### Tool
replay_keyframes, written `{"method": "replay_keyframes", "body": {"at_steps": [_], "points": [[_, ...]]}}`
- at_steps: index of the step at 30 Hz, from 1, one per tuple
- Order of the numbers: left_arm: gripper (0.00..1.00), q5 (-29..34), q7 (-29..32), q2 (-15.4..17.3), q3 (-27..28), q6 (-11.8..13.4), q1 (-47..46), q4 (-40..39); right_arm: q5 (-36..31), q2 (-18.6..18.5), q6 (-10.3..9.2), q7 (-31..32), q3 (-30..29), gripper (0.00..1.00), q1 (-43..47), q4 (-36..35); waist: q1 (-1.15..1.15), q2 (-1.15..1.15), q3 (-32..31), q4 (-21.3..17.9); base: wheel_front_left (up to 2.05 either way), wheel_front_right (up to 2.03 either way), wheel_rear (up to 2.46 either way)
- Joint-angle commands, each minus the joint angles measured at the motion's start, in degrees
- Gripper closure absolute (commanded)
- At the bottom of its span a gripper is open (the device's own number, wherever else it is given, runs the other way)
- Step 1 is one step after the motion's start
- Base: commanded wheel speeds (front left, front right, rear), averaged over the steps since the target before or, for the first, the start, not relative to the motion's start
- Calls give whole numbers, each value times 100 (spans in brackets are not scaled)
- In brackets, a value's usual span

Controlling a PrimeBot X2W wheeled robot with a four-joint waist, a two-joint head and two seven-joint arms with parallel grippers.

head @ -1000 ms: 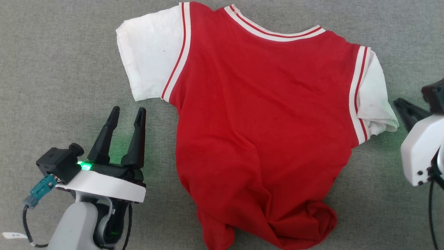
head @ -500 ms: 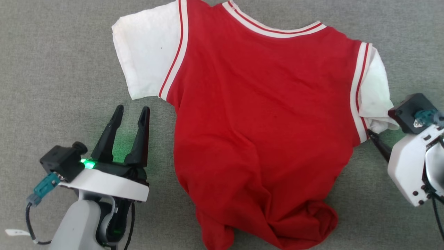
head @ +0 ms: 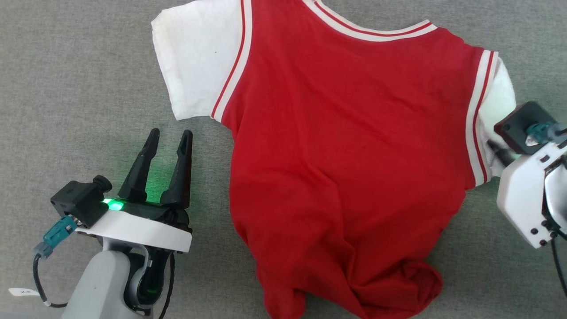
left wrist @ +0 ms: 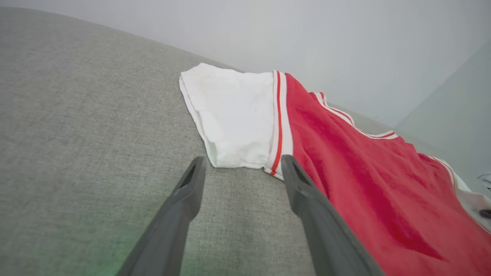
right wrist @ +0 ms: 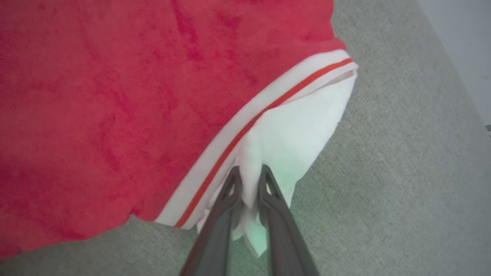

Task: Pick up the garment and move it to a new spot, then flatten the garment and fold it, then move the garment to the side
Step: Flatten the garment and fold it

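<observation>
Right gripper (right wrist: 249,172) is now clamped on the near corner of the garment's (head: 345,146) right sleeve (right wrist: 303,130), with a fold of white cloth pinched between its nearly closed fingers. A second ago it stood off to the right of that sleeve, clear of it. Half a second ago its fingertips had just reached the sleeve's near edge. In the head view the fingers are mostly hidden behind the wrist housing, so the right wrist view is the one to trust for the hold.

Left gripper (head: 171,133) hovers at the near left with its fingers spread apart, as before. It is beside the red body and just near of the left sleeve (head: 195,57), touching neither.

The garment lies plain red face up on the grey table (head: 66,66), collar far and hem bunched at the near right. The whole head view has shifted slightly, probably from the camera moving rather than the garment.
</observation>
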Motion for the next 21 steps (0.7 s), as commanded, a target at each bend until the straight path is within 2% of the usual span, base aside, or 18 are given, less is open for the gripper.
{"method": "replay_keyframes", "body": {"at_steps": [1, 2, 6, 8, 13, 21], "points": [[0, -12, -30, 12, 16, 3, -29, 14, -40, 58, -6, -38, -46, 97, -46, 17, 0, 0, -11, -19, 0, 0, 0], [0, -8, -30, 15, 18, 3, -32, 14, -49, 79, -6, -55, -104, 100, -30, 19, 0, 0, -21, -34, 0, 0, 0], [0, 15, -30, 33, 2, 3, -36, -5, -69, 153, -7, -141, -306, 100, 106, 64, 0, 0, -57, -97, 0, 0, 0], [0, 27, -30, 51, -4, 3, -21, -12, -117, 315, -6, -216, -539, 100, 160, 144, 0, 0, -70, -130, 0, 0, 0], [0, 53, -30, 75, 3, 3, 49, -23, -328, 1311, -5, -481, -1564, 100, 420, 482, 0, 0, -110, -210, 0, 0, 0], [0, 77, -30, 182, -50, 3, 33, -58, -1021, 2432, -6, -1066, -2510, 100, 365, 1324, 0, 0, -168, -240, 0, 0, 0]]}}
